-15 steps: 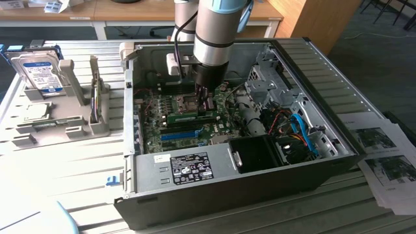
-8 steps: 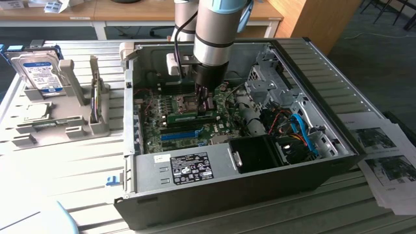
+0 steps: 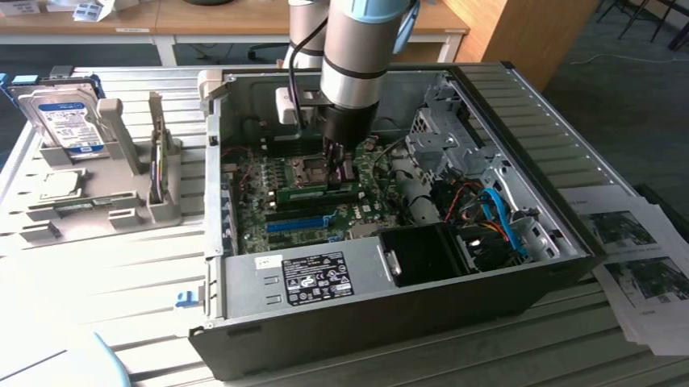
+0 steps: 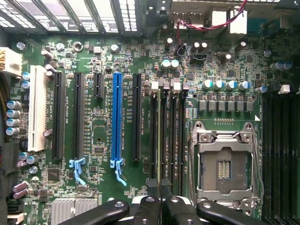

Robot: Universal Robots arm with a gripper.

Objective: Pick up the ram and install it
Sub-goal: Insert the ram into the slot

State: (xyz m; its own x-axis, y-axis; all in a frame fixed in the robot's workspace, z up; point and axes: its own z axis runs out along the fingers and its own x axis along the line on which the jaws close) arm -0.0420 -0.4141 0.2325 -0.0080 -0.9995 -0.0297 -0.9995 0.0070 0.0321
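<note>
In the exterior view, the arm (image 3: 361, 48) comes down from the upper middle of the frame into the open computer case (image 3: 356, 322). The gripper (image 3: 344, 179) is low over the motherboard (image 3: 253, 230), near the frame's centre. The ram (image 3: 312, 194) stands on edge there as a thin green stick, and the fingertips meet it towards its end on the exterior view's right. It is just above the blue slot strip (image 3: 296, 223). The jaws look drawn in tight, pinching the stick's top edge. On the exterior view's left, outside the case, a grey holder (image 3: 108, 201) carries a silver hard drive (image 3: 64, 121). Printed sheets (image 3: 635, 266) lie at the lower right.

In the wrist view, the gripper (image 4: 161, 197) shows two black fingers (image 4: 152, 206) almost together, with only a sliver between them. The ram (image 4: 163, 140) runs edge-on away from that sliver, among the black memory slots (image 4: 182, 140). These slots lie between the long blue slot (image 4: 116, 122) and the open metal processor socket (image 4: 224, 164). A white slot (image 4: 37, 115) lies well apart, beyond the blue one.
</note>
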